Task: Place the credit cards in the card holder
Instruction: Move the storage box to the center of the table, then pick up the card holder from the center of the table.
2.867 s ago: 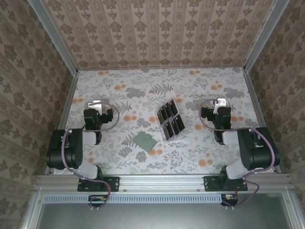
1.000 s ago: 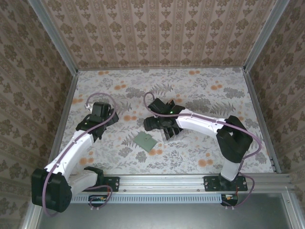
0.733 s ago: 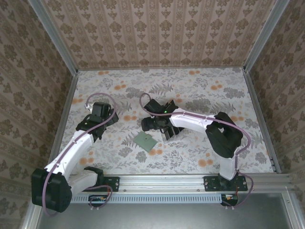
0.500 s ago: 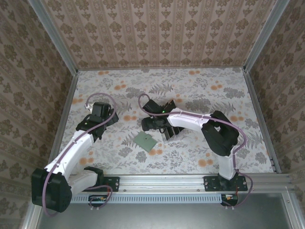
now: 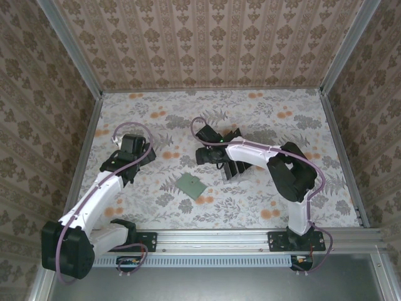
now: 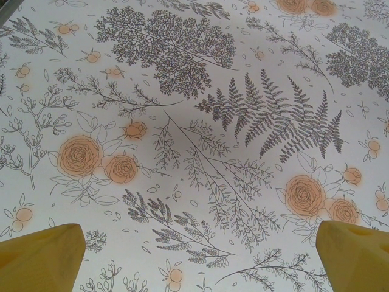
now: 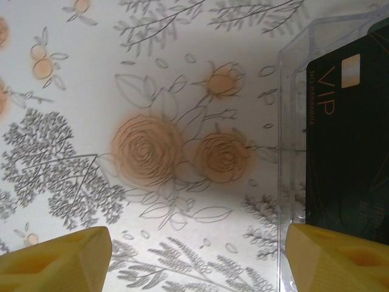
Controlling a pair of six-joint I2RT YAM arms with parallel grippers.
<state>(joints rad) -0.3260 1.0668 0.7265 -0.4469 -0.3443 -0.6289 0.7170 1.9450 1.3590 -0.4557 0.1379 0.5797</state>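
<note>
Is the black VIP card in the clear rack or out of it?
In. The right wrist view shows the black VIP card sitting inside the clear rack, and the open right gripper holds nothing.

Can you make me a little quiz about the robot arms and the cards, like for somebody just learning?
1. True or false: the card holder lies flat on the flowery table.
2. Which word is printed on the credit card standing in the clear rack? A) VIP B) GOLD C) BANK
3. Fill in the gap: the right gripper is ___, with nothing between its fingers.
Key: 1 true; 2 A; 3 open.
</note>
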